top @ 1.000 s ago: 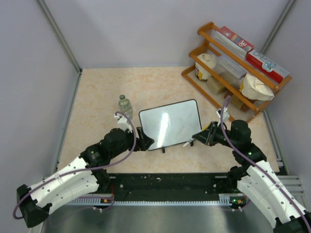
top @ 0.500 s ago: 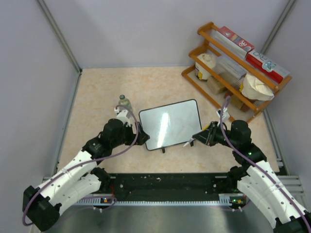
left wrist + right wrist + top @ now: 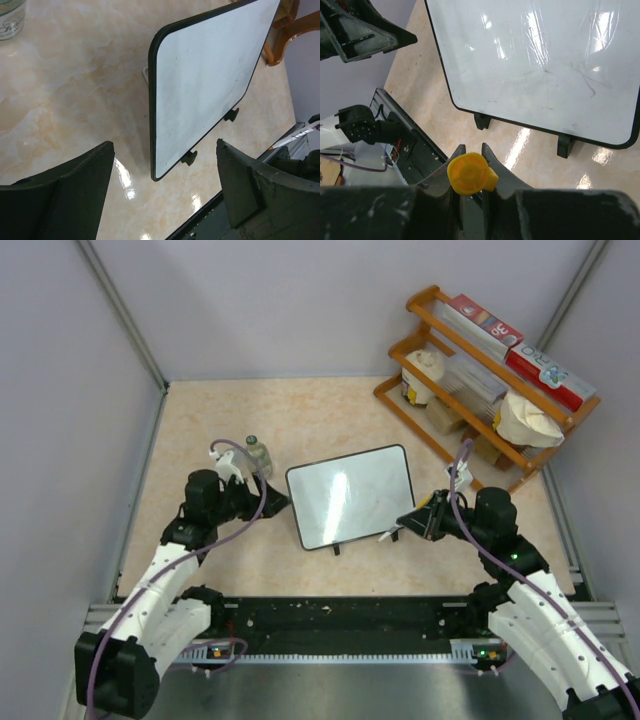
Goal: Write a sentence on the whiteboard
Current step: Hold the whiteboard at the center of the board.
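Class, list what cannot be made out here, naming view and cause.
The marker below its yellow end: right wrist view, hidden by the right gripper.
The bottle: left wrist view, cut off by the top edge.
The whiteboard marks: right wrist view, too faint to read.

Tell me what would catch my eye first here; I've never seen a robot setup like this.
The glossy whiteboard in the middle of the table, with no clear writing on it, draws the eye first. At its near right corner the right gripper is shut on a marker with a bright yellow end, while the left gripper hangs open by the board's left edge. A cluttered wooden shelf fills the far right corner.
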Available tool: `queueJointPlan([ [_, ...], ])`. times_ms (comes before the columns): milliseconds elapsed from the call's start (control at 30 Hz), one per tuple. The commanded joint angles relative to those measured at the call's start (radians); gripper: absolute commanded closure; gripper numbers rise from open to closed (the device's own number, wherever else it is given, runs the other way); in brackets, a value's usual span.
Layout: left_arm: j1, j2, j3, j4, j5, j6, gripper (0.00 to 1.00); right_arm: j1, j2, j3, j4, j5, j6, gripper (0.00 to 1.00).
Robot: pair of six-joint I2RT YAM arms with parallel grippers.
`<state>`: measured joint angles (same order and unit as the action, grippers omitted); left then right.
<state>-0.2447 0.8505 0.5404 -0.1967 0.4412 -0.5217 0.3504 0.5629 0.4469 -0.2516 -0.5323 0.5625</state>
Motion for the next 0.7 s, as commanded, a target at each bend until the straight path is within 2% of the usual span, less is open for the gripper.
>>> queueJointPlan([
  [0, 0.087, 0.012, -0.068, 0.241, 0.200, -0.014, 0.14, -0.011, -0.009, 0.050, 0.041, -0.003, -0.032, 1.00],
  [267, 0.105, 0.082, -0.129, 0.531, 0.271, -0.001, 0.17, -0.010, 0.017, 0.049, 0.127, -0.044, -0.009, 1.00],
  [500, 0.117, 0.208, -0.117, 0.634, 0.329, 0.051, 0.20, -0.010, 0.043, 0.058, 0.202, -0.077, 0.004, 1.00],
  [667, 0.128, 0.254, -0.091, 0.603, 0.346, 0.074, 0.21, -0.011, 0.063, 0.069, 0.236, -0.083, 0.004, 1.00],
])
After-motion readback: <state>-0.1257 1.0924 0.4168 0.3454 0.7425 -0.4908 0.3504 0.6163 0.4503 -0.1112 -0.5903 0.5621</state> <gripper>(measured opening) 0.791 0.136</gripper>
